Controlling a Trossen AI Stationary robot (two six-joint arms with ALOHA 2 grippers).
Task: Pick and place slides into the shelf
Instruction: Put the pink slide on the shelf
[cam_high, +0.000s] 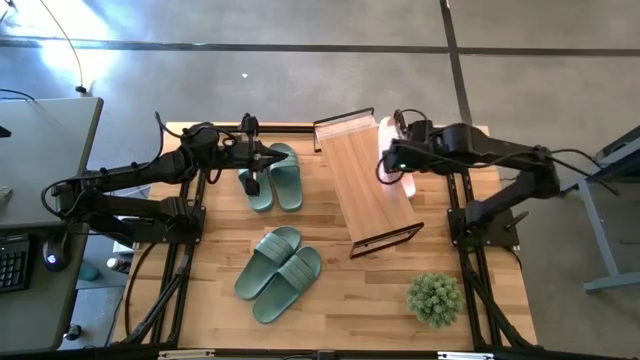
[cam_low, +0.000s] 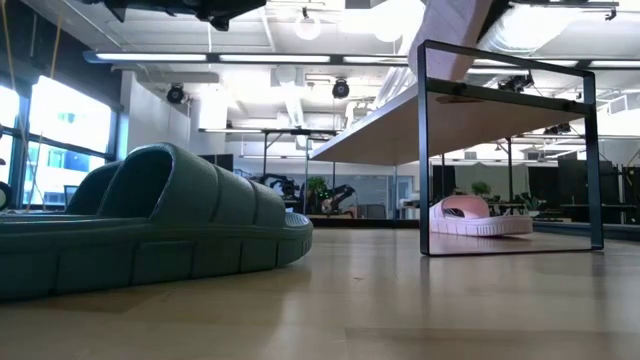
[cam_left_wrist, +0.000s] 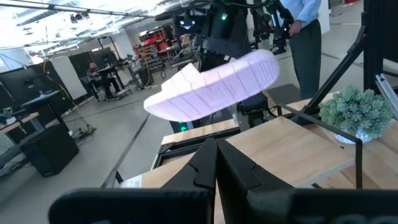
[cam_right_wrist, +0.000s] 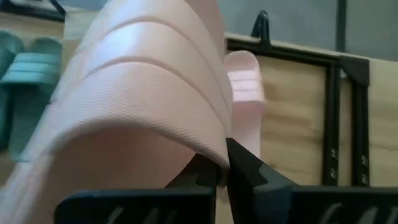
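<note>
From above, the small shoe rack with a light wooden top on a thin black frame (cam_high: 368, 180) stood slanted on the big wooden tabletop (cam_high: 350, 300), and everything else is placed against it. The right gripper (cam_high: 392, 160) hung at the rack's right edge, pinched shut on the strap of a pale pink rubbery slide (cam_high: 386, 135) lifted off the table; a second pale pink slide (cam_high: 406, 182) lay partly hidden beneath that arm, just beside the rack. Left of the rack lay a sage-green ribbed pair (cam_high: 272, 177), with the left gripper (cam_high: 256, 160) over it, fingers closed on nothing. Another sage-green pair (cam_high: 279, 272) lay nearer the table's front, left of the rack's lower end, and a small green potted plant (cam_high: 434, 297) stood to the rack's lower right. At table height, a sage-green slide (cam_low: 150, 225) filled the foreground, the rack (cam_low: 500, 120) rose to its right, and a pink slide (cam_low: 478, 217) rested on the table under it. From the left wrist, closed dark fingers (cam_left_wrist: 217, 168) pointed at the raised pink slide (cam_left_wrist: 214, 87), above the rack's top (cam_left_wrist: 292, 149). From the right wrist, fingers (cam_right_wrist: 211, 171) clamped the pink strap (cam_right_wrist: 137, 81), the other pink slide (cam_right_wrist: 244, 93) on the table below.
</note>
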